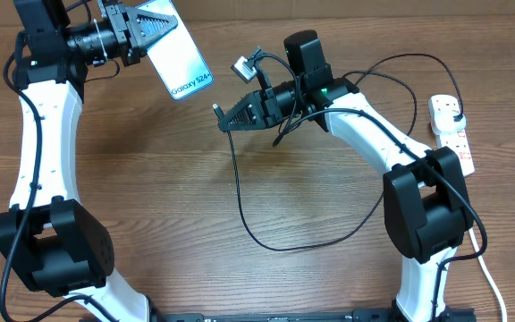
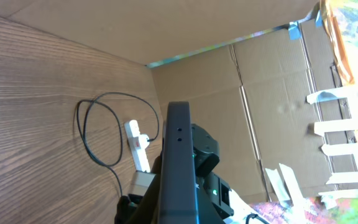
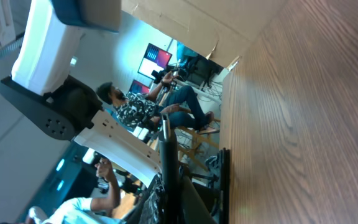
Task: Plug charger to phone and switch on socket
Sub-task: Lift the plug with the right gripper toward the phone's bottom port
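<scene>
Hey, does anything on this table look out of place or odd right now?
Nothing is spilled or damaged. The phone is not lying flat: the left tool holds it askew near the far edge. The black cable trails from the shut right tool, its tip not yet in the phone.

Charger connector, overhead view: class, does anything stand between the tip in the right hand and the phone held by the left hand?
Nothing visible does. The charger's connector tip, gripped in the right hand, and the phone, gripped in the left hand, are separated only by open space above the table.
</scene>
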Controlling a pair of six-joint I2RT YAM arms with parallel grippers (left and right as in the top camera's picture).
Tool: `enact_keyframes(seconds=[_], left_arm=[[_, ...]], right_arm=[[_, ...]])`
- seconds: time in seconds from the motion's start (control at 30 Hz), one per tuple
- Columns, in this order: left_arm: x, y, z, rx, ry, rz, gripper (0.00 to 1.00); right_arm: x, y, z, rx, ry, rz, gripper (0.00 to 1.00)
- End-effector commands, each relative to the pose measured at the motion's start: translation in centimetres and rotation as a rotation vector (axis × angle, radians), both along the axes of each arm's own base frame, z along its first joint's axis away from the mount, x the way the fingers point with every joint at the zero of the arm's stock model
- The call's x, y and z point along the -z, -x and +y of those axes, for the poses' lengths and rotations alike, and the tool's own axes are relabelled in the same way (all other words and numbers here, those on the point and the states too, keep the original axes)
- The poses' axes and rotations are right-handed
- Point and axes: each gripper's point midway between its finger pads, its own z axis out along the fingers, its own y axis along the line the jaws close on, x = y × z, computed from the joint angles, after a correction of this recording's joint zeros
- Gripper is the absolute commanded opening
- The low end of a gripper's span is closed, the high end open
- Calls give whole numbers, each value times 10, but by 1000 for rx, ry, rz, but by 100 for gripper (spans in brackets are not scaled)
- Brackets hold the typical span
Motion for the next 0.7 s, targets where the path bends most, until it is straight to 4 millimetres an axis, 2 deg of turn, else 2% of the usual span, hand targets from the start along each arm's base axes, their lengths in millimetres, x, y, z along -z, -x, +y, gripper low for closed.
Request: enact_keyframes(seconds=[0.0, 0.17, 0.4, 0.67], left_arm=[[-5, 3, -1, 6, -23, -47, 4], [16, -4, 6, -73, -98, -7, 4], [12, -5, 2, -54, -119, -78, 4], [11, -3, -11, -31, -112, -71, 4]], right_arm=[[-8, 1, 1, -29, -36, -33, 4], [-11, -1, 2, -29, -56, -78, 4], [-11, -1, 2, -29, -56, -79, 4], [-11, 0, 2, -31, -54, -73, 4]])
